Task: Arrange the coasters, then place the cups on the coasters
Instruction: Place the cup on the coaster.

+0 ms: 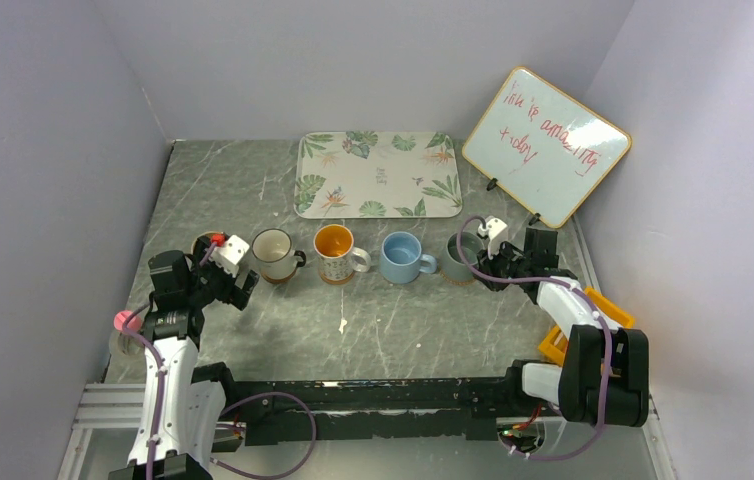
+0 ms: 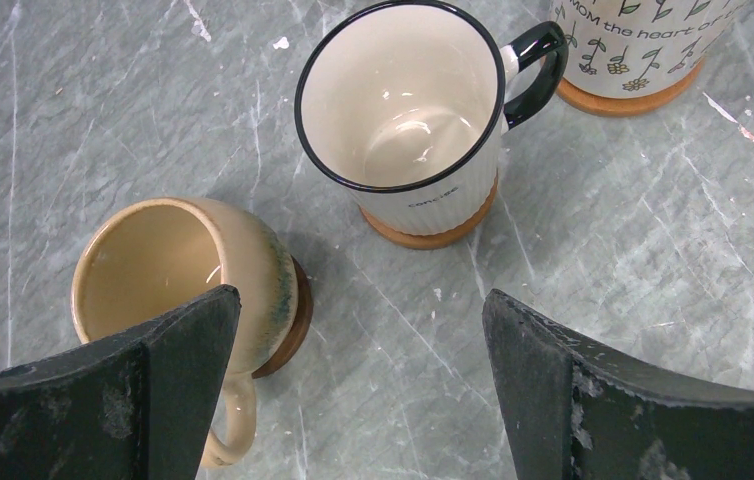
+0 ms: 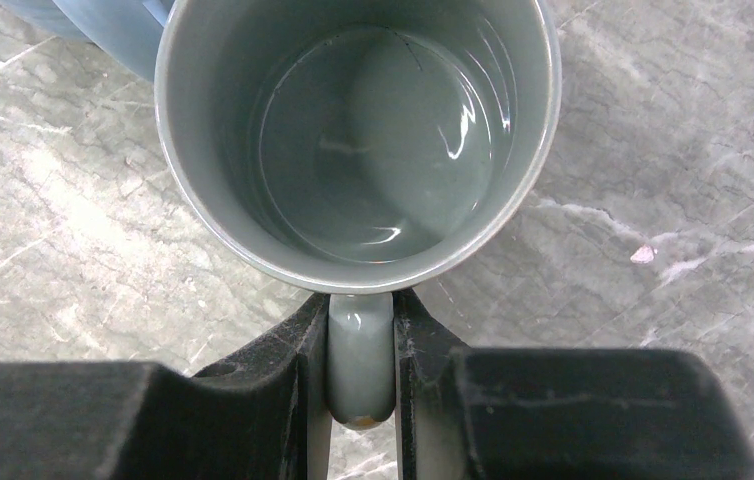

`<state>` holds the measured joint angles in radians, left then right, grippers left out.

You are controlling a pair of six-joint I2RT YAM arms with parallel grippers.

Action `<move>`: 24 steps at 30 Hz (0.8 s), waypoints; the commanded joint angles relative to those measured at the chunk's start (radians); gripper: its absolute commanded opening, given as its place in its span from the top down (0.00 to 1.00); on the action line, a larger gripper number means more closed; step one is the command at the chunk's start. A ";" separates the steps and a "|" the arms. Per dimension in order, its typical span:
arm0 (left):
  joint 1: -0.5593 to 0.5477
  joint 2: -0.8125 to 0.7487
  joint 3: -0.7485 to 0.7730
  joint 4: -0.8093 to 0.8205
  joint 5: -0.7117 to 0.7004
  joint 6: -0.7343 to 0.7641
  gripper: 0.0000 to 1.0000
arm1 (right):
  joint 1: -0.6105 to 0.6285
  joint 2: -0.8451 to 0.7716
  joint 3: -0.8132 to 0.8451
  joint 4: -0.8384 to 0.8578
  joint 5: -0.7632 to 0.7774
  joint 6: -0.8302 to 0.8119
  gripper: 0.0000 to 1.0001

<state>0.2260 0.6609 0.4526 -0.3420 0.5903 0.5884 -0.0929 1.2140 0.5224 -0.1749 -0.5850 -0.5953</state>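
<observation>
Grippers, count two. My left gripper (image 2: 360, 308) stands spread wide and holds nothing. It hovers at the left end of the cup row, just beside the tan cup (image 2: 183, 270), whose handle points back toward my fingers. My right gripper (image 3: 361, 335) is clamped on the handle of the grey-green cup (image 3: 353, 150) at the right end of the row. That handle points right, and the cup stands mouth up.

Cups, count five, in one line running left to right across the middle of the table (image 1: 403, 330): tan cup, white cup (image 1: 273, 252) with a dark rim, patterned cup (image 1: 335, 248) with an orange inside, light blue cup (image 1: 400, 255), grey-green cup. The white, patterned and light blue handles all point right.

Coasters, count three visible from the left wrist: dark coaster (image 2: 296, 320) under the tan cup, second coaster (image 2: 423, 236) under the white cup, third coaster (image 2: 625, 100) under the patterned cup. Beneath the grey-green cup there is also a coaster; beneath the light blue cup I cannot tell.

Farther back: one leaf-print tray (image 1: 378, 175), long axis left to right, and one whiteboard (image 1: 545, 145) propped at the far right.
</observation>
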 commanded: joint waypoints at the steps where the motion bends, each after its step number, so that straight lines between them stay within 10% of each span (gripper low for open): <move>1: 0.005 -0.003 0.003 0.008 0.034 0.014 0.04 | -0.005 -0.014 0.044 0.049 -0.041 -0.038 1.00; 24: 0.006 -0.006 0.003 0.007 0.034 0.015 0.04 | -0.004 -0.023 0.043 0.030 -0.019 -0.062 0.86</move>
<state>0.2260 0.6609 0.4530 -0.3420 0.5903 0.5884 -0.0929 1.2133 0.5224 -0.1764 -0.5858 -0.6128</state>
